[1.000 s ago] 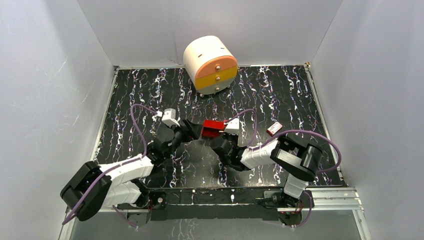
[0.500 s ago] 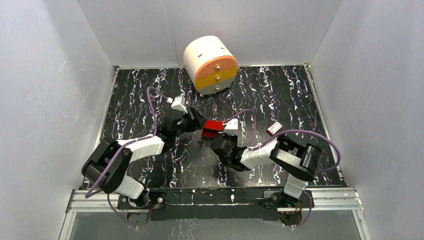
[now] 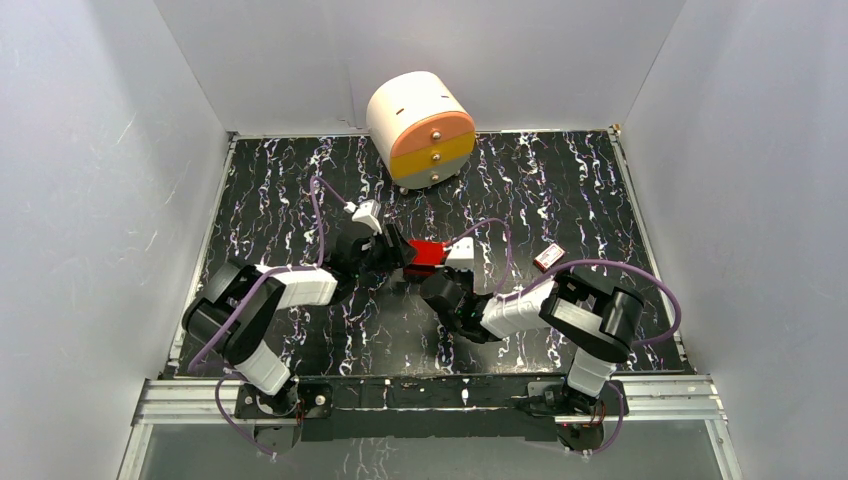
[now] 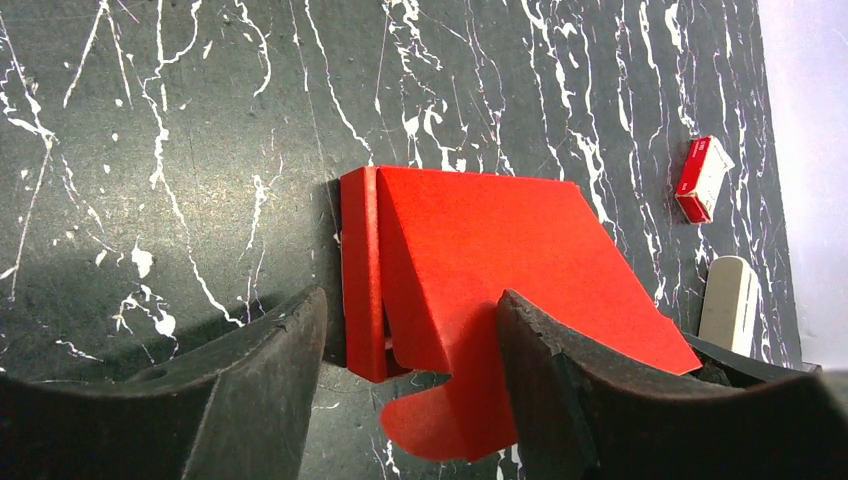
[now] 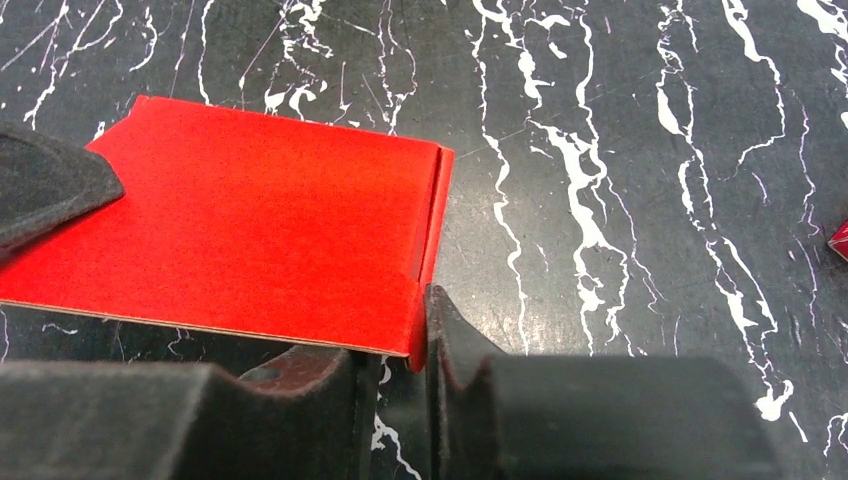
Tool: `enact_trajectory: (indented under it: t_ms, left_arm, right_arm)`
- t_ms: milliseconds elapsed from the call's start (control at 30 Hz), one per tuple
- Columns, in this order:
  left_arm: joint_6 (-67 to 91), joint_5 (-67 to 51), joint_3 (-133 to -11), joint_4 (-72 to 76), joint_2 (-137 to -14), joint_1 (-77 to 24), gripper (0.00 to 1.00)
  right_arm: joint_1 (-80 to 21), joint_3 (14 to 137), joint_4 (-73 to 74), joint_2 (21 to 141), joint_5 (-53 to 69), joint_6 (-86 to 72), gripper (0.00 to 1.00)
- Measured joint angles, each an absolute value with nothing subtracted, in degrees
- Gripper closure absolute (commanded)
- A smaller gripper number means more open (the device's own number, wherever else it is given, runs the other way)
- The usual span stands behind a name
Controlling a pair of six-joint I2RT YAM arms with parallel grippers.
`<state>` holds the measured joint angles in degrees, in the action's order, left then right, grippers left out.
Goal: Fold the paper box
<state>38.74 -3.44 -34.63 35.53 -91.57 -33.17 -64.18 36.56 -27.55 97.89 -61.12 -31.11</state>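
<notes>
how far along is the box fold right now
Partly done: the box has one narrow side strip creased, and its big panel is tilted up. In hand: the right gripper is slightly open around one corner, and the open left gripper straddles the opposite end. Left: the rounded tab hangs loose, so the box is not closed.

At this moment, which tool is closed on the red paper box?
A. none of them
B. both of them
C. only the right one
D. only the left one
A: in the right wrist view the right tool has its fingers slightly apart around an edge of the paper box, while the left tool has its fingers wide apart.
</notes>
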Motion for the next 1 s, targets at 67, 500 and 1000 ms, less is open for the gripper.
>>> enact_trajectory:
  t_ms: [67, 500, 1000]
  left_arm:
    - [38.63, -3.44, -34.70, 35.86, -92.01, -33.15, 0.42]
    - [38.54, -3.44, -35.97, 36.82, -95.13, -33.10, 0.47]
    - [38.52, -4.12, -36.80, 37.17, -95.98, -33.12, 0.59]
  right_arm:
    - [-64.23, 36.56, -27.11, 97.86, -60.80, -31.18, 0.60]
    - [-64.25, 35.07, -19.64, 91.68, -55.92, -31.99, 0.28]
    - [-63.55, 34.81, -7.09, 75.33, -43.66, -31.35, 0.21]
